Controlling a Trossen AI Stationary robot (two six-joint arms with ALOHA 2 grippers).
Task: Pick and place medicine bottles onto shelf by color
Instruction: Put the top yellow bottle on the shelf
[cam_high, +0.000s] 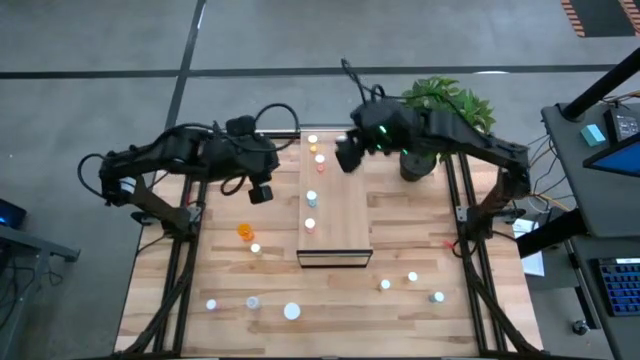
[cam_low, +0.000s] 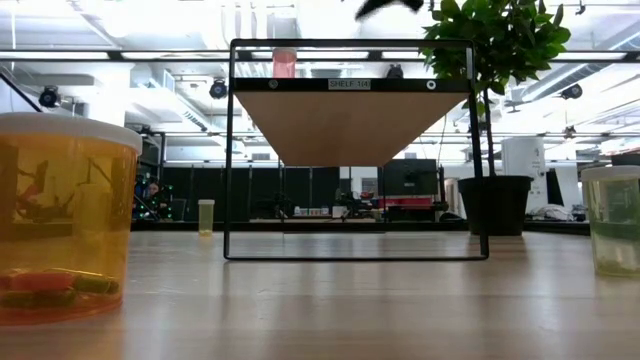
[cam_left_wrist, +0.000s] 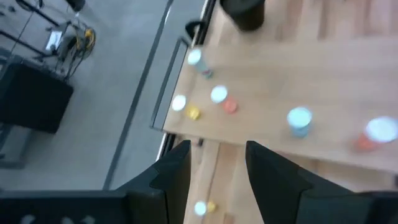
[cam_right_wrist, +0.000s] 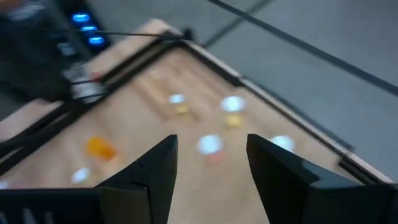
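Both empty grippers are hanging parted: the left gripper (cam_high: 261, 193) at the long light-wood shelf's (cam_high: 340, 215) nine o'clock, the right gripper (cam_high: 347, 157) over its twelve o'clock end, where white-capped medicine bottles (cam_high: 311, 197) are standing.

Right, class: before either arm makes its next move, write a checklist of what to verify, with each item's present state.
1. The left gripper is open and empty, over the table beside the shelf: ok.
2. The right gripper is open and empty, above the shelf's far end: ok.
3. The shelf has bare room left: ok.
4. Nothing left to pick up: not ok; an orange bottle and several others stand on the table.
5. The shelved bottles are grouped by colour: cannot tell.
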